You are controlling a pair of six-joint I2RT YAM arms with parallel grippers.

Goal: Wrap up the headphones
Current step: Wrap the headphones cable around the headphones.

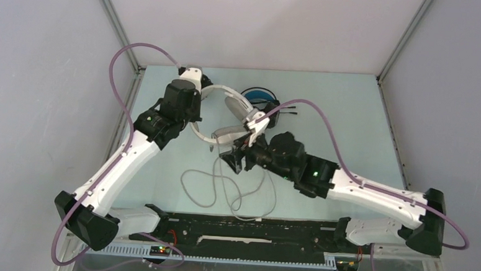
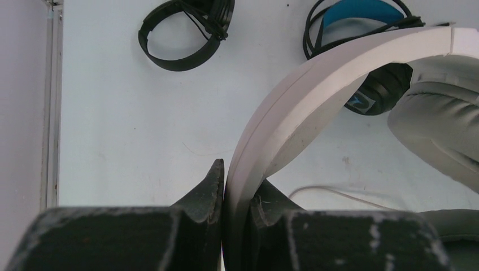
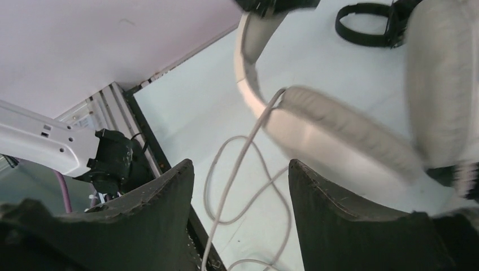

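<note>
Left pincer (image 2: 234,182) clenched on band of white headphones (image 2: 316,84) | right pincer (image 3: 240,169) released, cable (image 3: 255,131) between its fingers

Pale table (image 1: 351,116), grey enclosure walls (image 1: 36,69), metal corner posts (image 1: 115,23); black rail along near edge (image 1: 252,228)

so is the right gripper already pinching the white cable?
No: in the right wrist view the right gripper has its jaws well apart, and the white cable runs between them unpinched.
</note>
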